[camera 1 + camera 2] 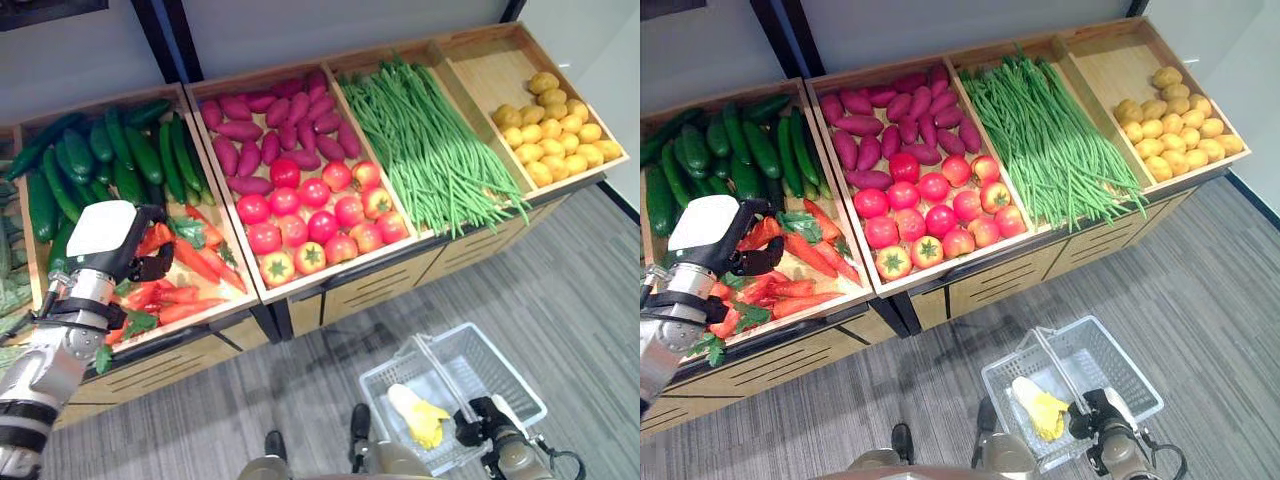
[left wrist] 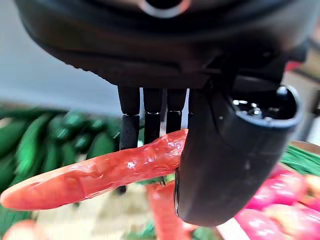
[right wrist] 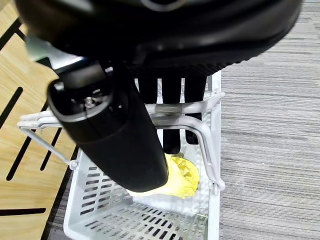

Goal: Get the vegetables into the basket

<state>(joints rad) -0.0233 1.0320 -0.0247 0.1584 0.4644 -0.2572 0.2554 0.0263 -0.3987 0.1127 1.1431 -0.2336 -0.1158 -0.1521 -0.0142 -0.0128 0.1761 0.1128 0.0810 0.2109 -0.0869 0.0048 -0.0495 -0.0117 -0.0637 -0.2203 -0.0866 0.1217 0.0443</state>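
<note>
The left hand [image 1: 118, 243] is over the carrot compartment of the wooden produce stand [image 1: 330, 280], and the left wrist view shows its fingers [image 2: 130, 131] and thumb pinched on one carrot [image 2: 95, 175], which juts out sideways past the palm with its tip free. The other carrots [image 1: 195, 275] lie below with their green tops, beside the cucumbers [image 1: 100, 160]; the neighbouring compartments hold sweet potatoes [image 1: 265, 130], tomatoes [image 1: 320, 215], green beans [image 1: 425, 140] and a heap of small yellow potatoes [image 1: 555, 125].

The right hand [image 3: 125, 145] is curled round the handles of the white plastic basket [image 1: 500, 380], carrying it low over the grey carpet floor [image 1: 580, 290], off to the robot's right and well apart from the carrot. A yellow-and-white vegetable [image 1: 418, 412], possibly a Chinese cabbage, already lies inside it.

The step in hand looks like the pick: the carrot is gripped, but whether it is clear of the pile I cannot tell. The next move calls for lifting it straight out without dragging the leafy tops, then carrying it across the stand's front edge and down to the basket, held steady underneath. The grip sits near one end, so the long free end could swing or slip.
</note>
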